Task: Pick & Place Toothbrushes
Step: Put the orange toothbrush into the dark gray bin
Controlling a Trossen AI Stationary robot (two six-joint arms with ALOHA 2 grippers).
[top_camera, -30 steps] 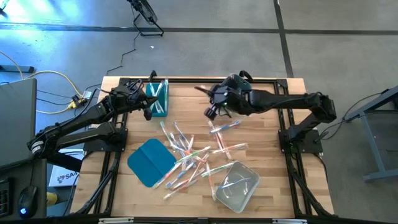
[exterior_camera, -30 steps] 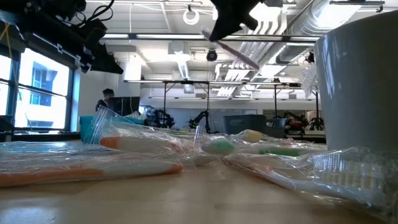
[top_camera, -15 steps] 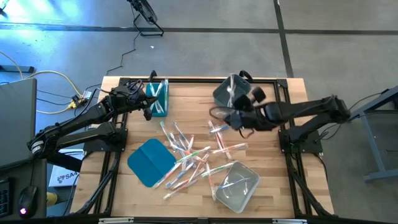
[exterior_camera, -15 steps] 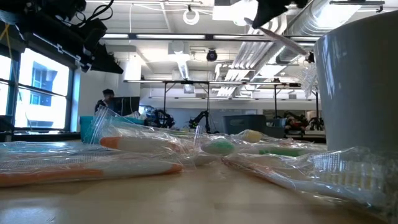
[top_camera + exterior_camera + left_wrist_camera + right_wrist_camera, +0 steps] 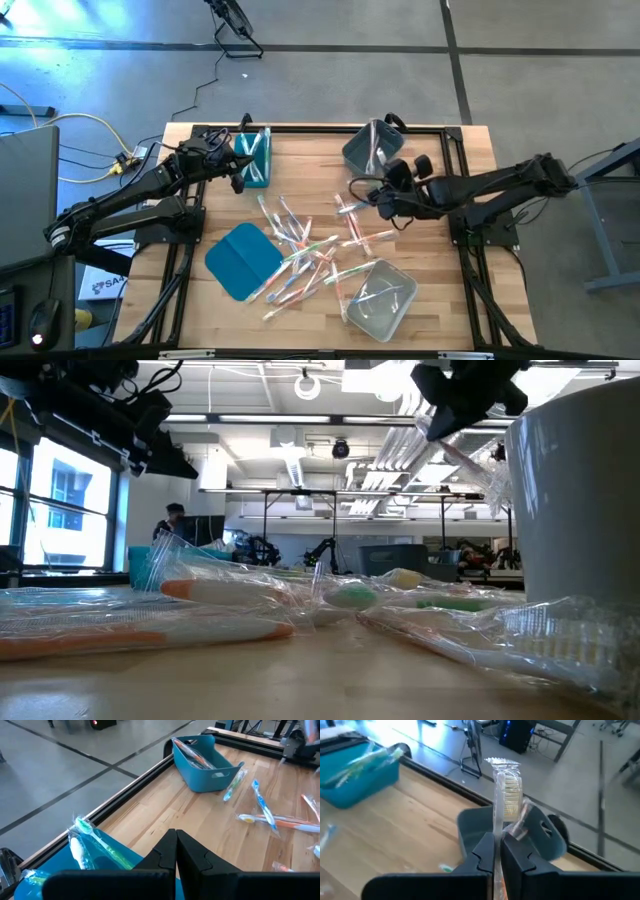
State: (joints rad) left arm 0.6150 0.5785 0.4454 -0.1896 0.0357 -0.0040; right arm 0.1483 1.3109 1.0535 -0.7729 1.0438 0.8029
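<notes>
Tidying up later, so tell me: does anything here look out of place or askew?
The flat teal lid lies loose on the table, off any bin. Wrapped toothbrushes sprawl crisscross in a heap mid-table. The right pincer grips one wrapped toothbrush near the grey bin; the left pincer hangs shut by the teal bin.

Teal bin, grey bin, clear bin and flat teal lid on wooden table.

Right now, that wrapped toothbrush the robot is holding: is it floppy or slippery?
Probably stiff: the toothbrush stands straight up from the shut right hand. Its clear wrapper looks crinkly and loose, so possibly slippery. Likely light, since one thin pinch holds it.
</notes>
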